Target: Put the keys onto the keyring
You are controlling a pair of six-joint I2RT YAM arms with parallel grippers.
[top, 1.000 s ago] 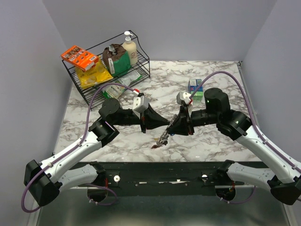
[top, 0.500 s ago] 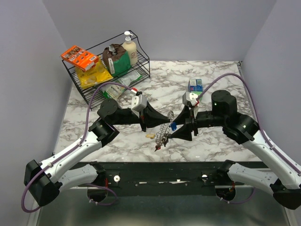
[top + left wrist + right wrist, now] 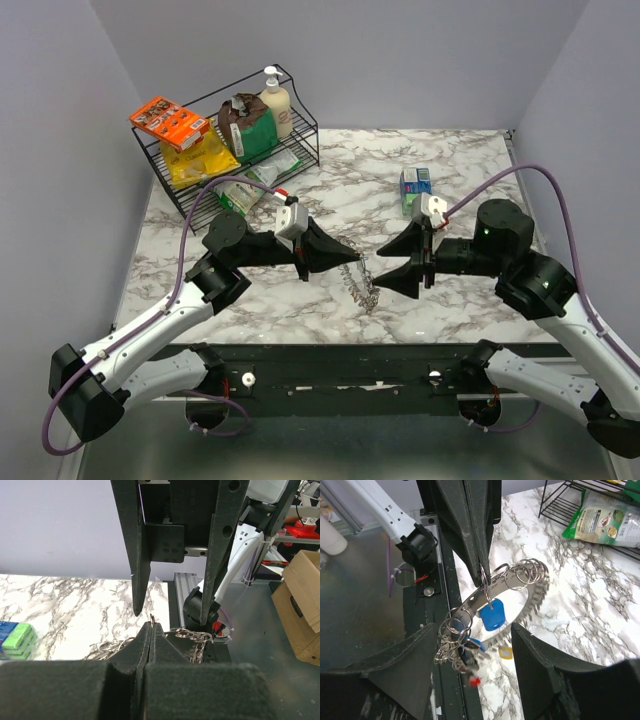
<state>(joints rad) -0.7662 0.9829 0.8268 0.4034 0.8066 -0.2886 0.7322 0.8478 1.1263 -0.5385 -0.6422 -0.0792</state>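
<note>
The left hand (image 3: 356, 262) is clenched, its black fingertips pinching the flat band of the keyring (image 3: 506, 586) and holding it in the air over the marble worktop (image 3: 460, 160), between the two arms. The keyring hangs as a jagged silver loop whose long axis slants from the pinch down toward the near edge, with a blue-headed key (image 3: 492, 616) dangling just under the pinch and a bunch of small rings (image 3: 454, 647) at its low end. The right hand (image 3: 378, 267) faces it with jaws spread wide, gripping nothing, just apart from the loop.
</note>
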